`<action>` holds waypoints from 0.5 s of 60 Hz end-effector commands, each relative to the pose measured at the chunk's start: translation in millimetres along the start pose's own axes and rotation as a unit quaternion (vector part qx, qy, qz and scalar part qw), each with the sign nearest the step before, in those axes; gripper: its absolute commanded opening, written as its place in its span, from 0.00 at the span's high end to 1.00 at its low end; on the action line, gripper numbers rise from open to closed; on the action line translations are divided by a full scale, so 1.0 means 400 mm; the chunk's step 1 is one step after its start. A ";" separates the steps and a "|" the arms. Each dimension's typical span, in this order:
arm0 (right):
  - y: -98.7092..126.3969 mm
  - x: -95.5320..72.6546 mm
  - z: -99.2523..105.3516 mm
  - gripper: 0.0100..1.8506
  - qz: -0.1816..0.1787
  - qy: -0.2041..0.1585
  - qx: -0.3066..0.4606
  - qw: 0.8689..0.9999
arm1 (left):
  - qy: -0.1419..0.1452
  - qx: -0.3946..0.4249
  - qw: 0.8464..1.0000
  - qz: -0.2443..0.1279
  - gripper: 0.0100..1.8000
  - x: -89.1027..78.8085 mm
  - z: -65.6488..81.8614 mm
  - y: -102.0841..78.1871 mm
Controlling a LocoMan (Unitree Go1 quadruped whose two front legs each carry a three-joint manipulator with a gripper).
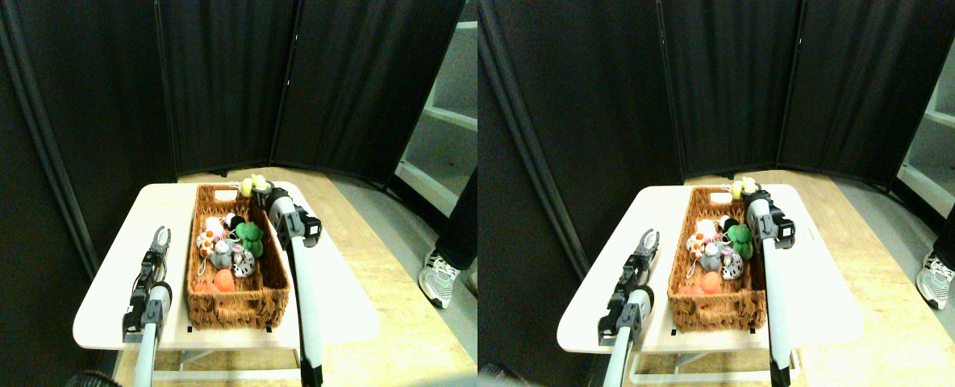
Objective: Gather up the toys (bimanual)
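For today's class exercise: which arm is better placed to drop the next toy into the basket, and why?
The right arm: its claw holds a yellow toy at the basket's far rim. The left claw is empty, beside the basket.

Overhead light is bright on the table.
The white table [114, 298] is glaring, the dark screens [219, 81] are swallowing detail, and everything is looking soft and grainy.
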 end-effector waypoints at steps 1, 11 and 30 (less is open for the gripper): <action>0.019 -0.002 -0.030 0.96 0.029 0.017 0.008 0.999 | -0.017 0.003 0.999 -0.028 1.00 -0.005 0.012 -0.025; 0.011 -0.006 -0.063 0.97 0.030 0.032 0.011 0.999 | -0.017 0.012 0.999 -0.034 1.00 -0.009 0.015 -0.021; -0.016 -0.003 -0.027 0.43 -0.008 0.085 -0.008 0.996 | -0.029 0.010 0.999 -0.034 1.00 -0.015 0.025 -0.021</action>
